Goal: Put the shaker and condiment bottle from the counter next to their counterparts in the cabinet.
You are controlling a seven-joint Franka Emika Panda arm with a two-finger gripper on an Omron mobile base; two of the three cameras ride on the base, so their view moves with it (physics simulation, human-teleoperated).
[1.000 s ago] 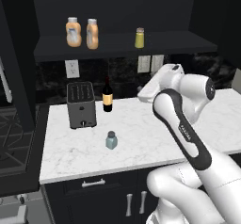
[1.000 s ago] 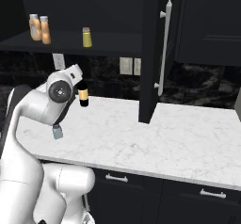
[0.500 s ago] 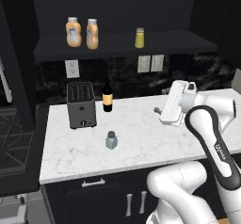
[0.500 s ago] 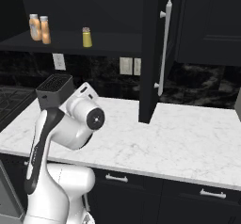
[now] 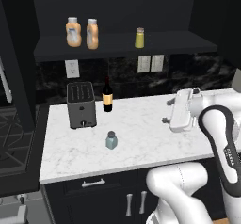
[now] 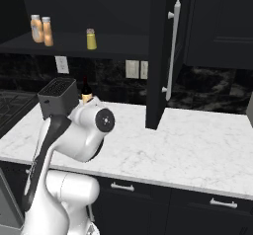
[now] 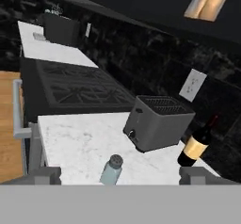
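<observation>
The pale blue-grey shaker (image 5: 111, 140) stands alone on the white counter (image 5: 141, 145), in front of the toaster. My gripper (image 5: 167, 111) hovers over the counter's right part, well to the shaker's right, open and empty, pointing left toward it. In the hand view the shaker (image 7: 112, 169) sits low and centred, some way ahead, between the spread fingertips (image 7: 46, 173). On the dark cabinet shelf (image 5: 117, 46) two orange condiment bottles (image 5: 73, 31) (image 5: 92, 33) stand side by side, and the yellow-green shaker (image 5: 140, 37) is further right. The right base view shows them too.
A dark toaster (image 5: 81, 104) and a wine bottle (image 5: 108, 96) stand at the back left of the counter. A stove (image 7: 80, 86) lies beyond the counter's left end. The open cabinet door (image 6: 160, 56) with its silver handle hangs over the counter's right half.
The arm has swung right and lower, away from the shelf. The hand now sits low over the counter's right side, facing left. The jaws stayed open; nothing else moved.
</observation>
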